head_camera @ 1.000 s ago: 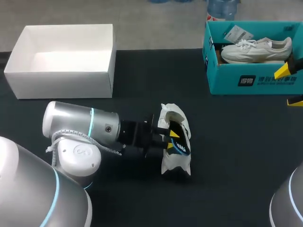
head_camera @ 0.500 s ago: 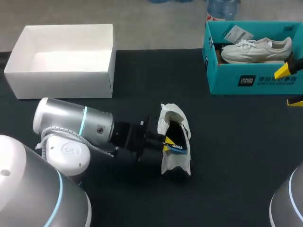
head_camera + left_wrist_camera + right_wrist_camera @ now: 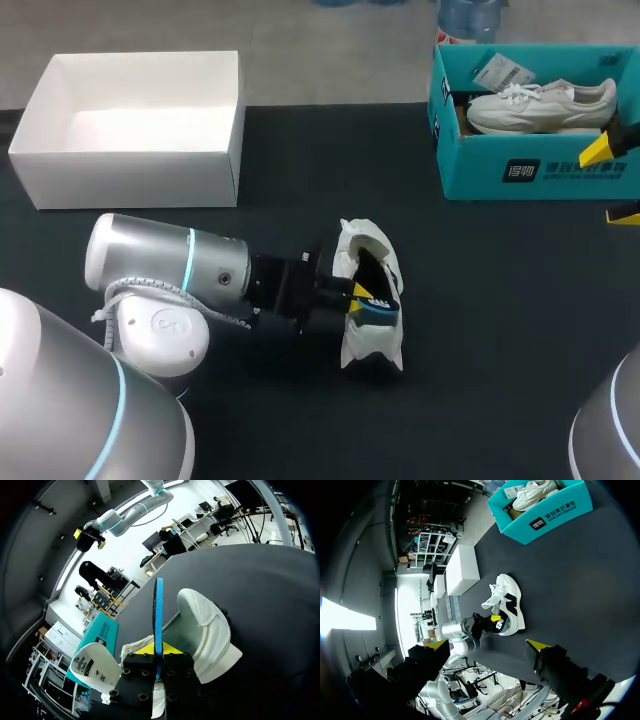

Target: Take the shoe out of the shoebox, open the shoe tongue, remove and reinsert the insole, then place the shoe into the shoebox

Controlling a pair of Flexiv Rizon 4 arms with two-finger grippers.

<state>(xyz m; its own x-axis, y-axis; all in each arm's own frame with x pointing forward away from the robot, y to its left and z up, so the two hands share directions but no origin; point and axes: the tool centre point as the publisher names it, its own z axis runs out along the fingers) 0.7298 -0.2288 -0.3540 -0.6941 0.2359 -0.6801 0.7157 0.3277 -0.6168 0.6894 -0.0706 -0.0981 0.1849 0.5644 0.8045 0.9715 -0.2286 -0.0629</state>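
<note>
A white shoe [image 3: 372, 335] lies in the middle of the black table, its opening turned toward my left arm. My left gripper [image 3: 358, 293] is at that opening, shut on the edge of the blue insole [image 3: 380, 310]. In the left wrist view the blue insole [image 3: 158, 611] stands edge-on between the yellow fingertips [image 3: 150, 649] and runs ahead beside the white shoe [image 3: 207, 630]. The teal shoebox [image 3: 530, 172] stands at the back right with a second white shoe [image 3: 540, 105] inside. My right gripper [image 3: 612, 182] hangs open near the shoebox's right end, holding nothing.
A white open box [image 3: 130, 165] stands at the back left. In the right wrist view, the white shoe [image 3: 509, 602], white box [image 3: 465, 570] and teal shoebox [image 3: 545, 515] lie ahead of the right gripper [image 3: 487, 645].
My left gripper's fingers closed onto the blue insole at the shoe's opening. The left arm drew back a little, then eased forward again. The right arm has not moved.
</note>
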